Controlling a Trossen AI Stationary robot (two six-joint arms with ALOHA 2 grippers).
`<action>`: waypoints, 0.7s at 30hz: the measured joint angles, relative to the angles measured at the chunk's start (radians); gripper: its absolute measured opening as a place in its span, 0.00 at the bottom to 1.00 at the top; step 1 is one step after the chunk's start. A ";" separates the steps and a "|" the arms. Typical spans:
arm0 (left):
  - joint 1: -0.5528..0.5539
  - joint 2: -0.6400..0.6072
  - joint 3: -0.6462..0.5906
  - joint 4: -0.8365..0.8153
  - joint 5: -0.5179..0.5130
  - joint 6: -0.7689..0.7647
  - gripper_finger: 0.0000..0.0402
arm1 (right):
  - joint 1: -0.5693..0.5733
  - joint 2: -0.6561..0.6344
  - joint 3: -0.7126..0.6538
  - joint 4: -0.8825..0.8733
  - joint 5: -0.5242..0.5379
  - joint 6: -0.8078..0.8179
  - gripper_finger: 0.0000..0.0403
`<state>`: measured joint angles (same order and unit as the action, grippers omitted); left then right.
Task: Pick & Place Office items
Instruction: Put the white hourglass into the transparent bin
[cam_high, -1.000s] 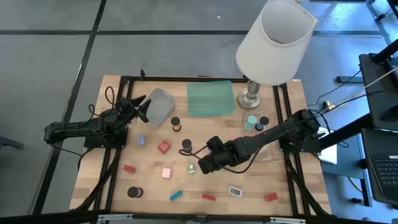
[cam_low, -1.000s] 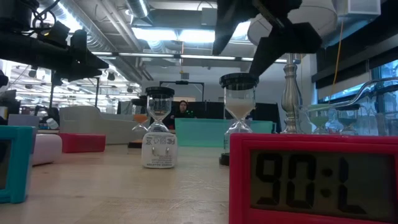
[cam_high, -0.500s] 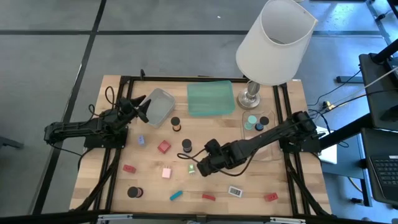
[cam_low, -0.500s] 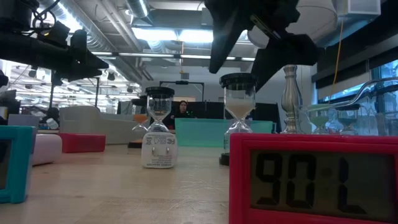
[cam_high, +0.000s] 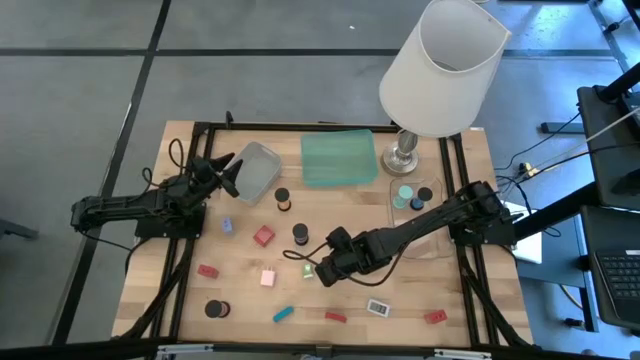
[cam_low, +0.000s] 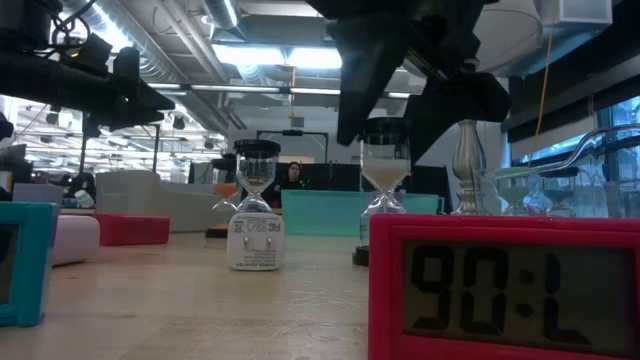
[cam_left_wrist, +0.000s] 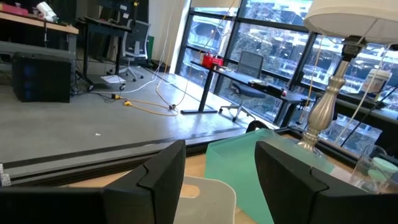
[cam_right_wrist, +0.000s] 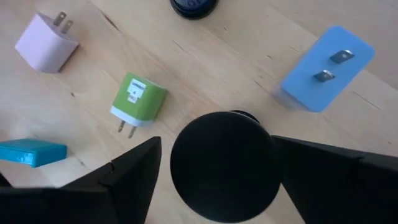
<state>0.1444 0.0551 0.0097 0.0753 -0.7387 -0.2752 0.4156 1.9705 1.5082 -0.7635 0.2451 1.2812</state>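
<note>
The right pincer (cam_right_wrist: 214, 171), fingers spread, straddles a black hourglass (cam_right_wrist: 222, 165) standing on the table (cam_high: 250, 300), apparently lining up to grasp it, while the left pincer (cam_high: 222, 172) waits half spread by the grey tray (cam_high: 258, 170).

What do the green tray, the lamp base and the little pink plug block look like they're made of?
Green tray: seems translucent plastic, since the edge looks see-through and softly glossy. Lamp base: looks like brushed or polished metal, silvery with bright highlights on its turned stem. Pink plug block: apparently matte moulded plastic with rounded corners; its two prongs look like bare metal.
</note>
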 joint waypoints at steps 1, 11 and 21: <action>0.000 0.000 0.000 -0.002 0.000 0.000 0.48 | 0.000 0.000 0.000 0.000 0.000 0.000 0.71; 0.000 0.000 0.000 -0.002 0.000 0.000 0.48 | 0.000 -0.002 0.000 0.002 0.002 -0.015 0.53; 0.000 0.000 0.000 -0.002 0.000 0.000 0.47 | 0.008 -0.046 0.034 -0.044 -0.017 -0.084 0.55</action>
<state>0.1446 0.0551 0.0099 0.0734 -0.7387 -0.2755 0.4236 1.9248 1.5417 -0.8074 0.2283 1.1969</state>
